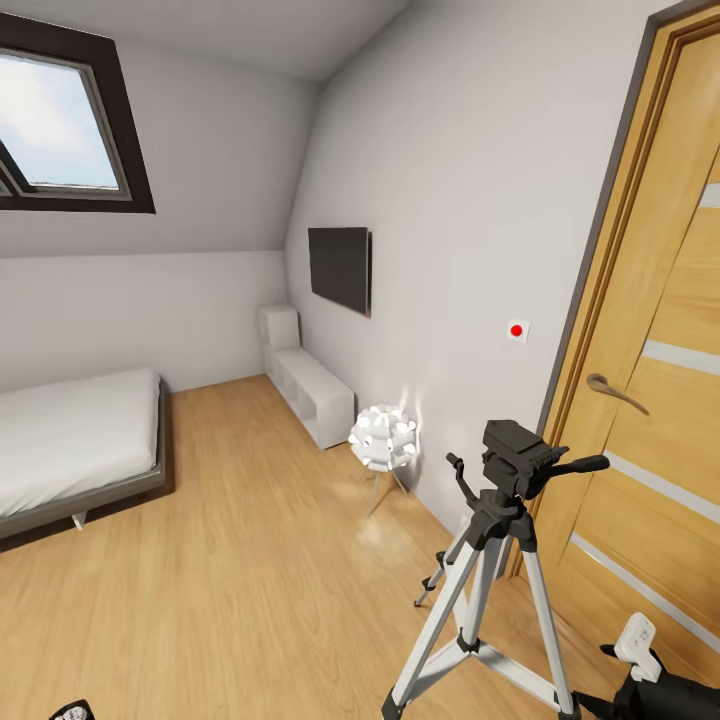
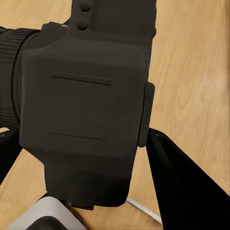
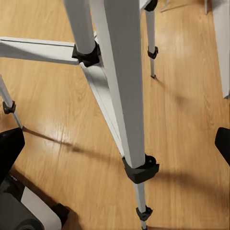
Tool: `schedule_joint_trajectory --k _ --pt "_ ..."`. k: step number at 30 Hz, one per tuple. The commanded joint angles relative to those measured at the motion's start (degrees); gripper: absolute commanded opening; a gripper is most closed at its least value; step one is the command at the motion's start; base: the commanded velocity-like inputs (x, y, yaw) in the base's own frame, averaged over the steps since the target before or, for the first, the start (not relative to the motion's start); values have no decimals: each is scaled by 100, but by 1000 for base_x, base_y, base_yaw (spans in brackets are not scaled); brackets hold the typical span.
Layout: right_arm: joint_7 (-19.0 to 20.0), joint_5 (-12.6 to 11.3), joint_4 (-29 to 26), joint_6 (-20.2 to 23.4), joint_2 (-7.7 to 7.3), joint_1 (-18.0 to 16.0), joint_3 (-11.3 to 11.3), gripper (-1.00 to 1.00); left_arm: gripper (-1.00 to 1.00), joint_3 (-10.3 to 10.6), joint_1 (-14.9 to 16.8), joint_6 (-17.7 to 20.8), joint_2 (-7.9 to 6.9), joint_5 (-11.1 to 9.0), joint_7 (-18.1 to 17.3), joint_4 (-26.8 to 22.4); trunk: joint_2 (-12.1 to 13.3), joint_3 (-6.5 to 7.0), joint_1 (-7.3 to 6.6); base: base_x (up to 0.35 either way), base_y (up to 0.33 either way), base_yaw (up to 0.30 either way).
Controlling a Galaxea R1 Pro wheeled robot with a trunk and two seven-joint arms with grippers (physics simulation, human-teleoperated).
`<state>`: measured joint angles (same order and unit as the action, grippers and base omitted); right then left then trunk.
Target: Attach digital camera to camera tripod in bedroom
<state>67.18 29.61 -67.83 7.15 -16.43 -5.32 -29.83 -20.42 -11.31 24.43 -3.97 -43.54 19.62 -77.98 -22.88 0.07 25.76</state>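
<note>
The camera tripod [image 1: 497,560] stands on the wood floor before the oak door, its black head [image 1: 520,458] and pan handle at the top and its silver legs spread. In the left wrist view the matte-black digital camera [image 2: 86,110] sits between the dark fingers [image 2: 187,191] of my left gripper [image 2: 96,158], which is shut on it, with the lens off to one side. My right gripper [image 3: 115,148] is open low beside the tripod's legs [image 3: 120,86], one black fingertip [image 3: 9,151] at each edge. My right arm [image 1: 650,675] shows low beside the tripod.
An oak door [image 1: 660,380] with frosted strips is right behind the tripod. A white ball lamp [image 1: 382,438] stands by the wall, past it a low white shelf [image 1: 312,392] and a wall TV [image 1: 340,268]. A bed [image 1: 75,445] lies at the left.
</note>
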Motion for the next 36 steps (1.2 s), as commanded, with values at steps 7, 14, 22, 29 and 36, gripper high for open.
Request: schedule_joint_trajectory --k 7,14,22,29,36 --pt "30 -270 -3 116 103 -175 -2 100 -100 309 231 186 -133 117 21 -18 -4 -1 2 0 0 0" --pt "43 -336 -3 440 142 -313 0 100 -100 534 721 790 -219 250 33 -17 -4 -1 2 0 0 0" --pt "63 -356 -3 795 146 -350 3 100 -100 604 1499 1983 -381 313 31 -96 -4 -1 2 0 0 0" --pt "43 -338 -3 872 167 -384 14 100 -100 752 2737 3411 -411 293 51 -542 -4 -1 2 0 0 0" --pt "38 -325 -3 1111 247 -396 20 100 -100 1288 3700 3557 -374 280 60 -52 -4 -1 2 0 0 0"
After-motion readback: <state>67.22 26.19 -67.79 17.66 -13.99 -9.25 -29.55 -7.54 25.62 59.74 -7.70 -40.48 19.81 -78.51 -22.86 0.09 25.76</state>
